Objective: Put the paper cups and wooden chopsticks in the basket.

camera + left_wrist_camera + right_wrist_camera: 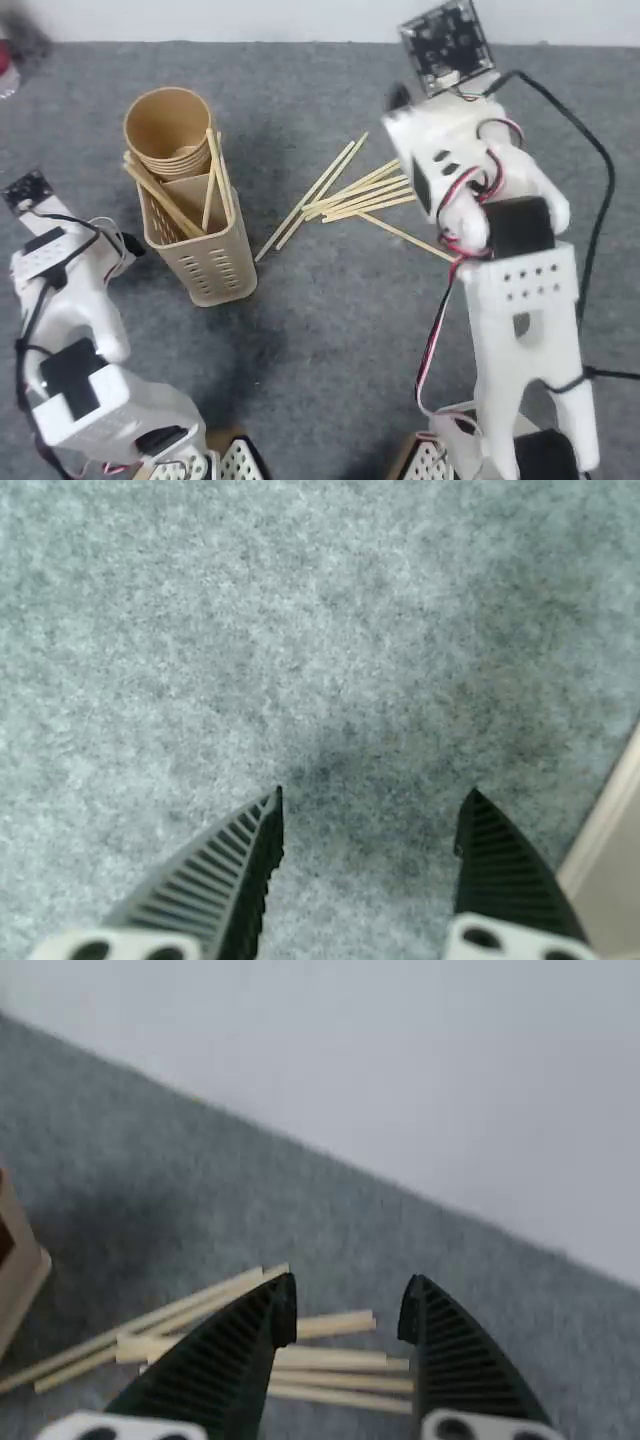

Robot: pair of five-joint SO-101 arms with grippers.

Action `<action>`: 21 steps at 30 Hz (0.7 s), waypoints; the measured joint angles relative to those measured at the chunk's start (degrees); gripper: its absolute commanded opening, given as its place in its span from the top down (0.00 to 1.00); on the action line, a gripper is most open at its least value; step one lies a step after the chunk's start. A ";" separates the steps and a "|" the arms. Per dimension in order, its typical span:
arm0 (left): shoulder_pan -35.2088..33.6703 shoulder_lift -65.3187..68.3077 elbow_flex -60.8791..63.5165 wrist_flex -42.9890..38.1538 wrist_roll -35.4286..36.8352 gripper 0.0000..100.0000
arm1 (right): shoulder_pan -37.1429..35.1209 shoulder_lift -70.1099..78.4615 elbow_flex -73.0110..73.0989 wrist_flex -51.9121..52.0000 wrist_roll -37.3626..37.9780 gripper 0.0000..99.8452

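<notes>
The left gripper (373, 810) hangs spread open over bare carpet (300, 630), well apart from the work. The basket (205, 265) holds the paper cups (168, 125). Loose chopsticks (350, 195) fan out beside it, lengthwise toward the right gripper (350, 1305), which gapes open well above them and is clearly the nearer.

This looks like a small robotics lab or hobby test bench rather than a home or a shop. The table is covered by a plain grey felt-like mat (330, 340) that runs up to a bare white wall (250, 18). Two white plastic arms stand on it, the left arm (70, 330) and the right arm (520, 300). Loose red, white and black wires (468, 192) and a bare circuit board (450, 42) are in plain sight on them. A basket (205, 265), paper cups (165, 125) and chopsticks (350, 195) sit on the mat among this gear.
</notes>
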 measured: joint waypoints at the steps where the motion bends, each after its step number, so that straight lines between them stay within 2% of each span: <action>1: 0.00 0.00 0.00 0.00 0.00 0.74 | 0.79 0.79 2.20 1.14 1.14 0.82; 4: 0.00 0.00 0.00 0.00 0.00 0.74 | 1.32 5.45 9.49 2.29 7.74 0.84; 8: 0.00 0.00 0.00 0.00 0.00 0.74 | 0.97 15.30 14.24 2.20 16.18 0.92; 14: 0.00 0.00 0.00 0.00 0.00 0.74 | 1.05 32.09 11.52 1.67 20.40 0.84; 21: 0.00 0.00 0.00 0.00 0.00 0.74 | 1.14 44.31 4.04 1.67 21.80 0.87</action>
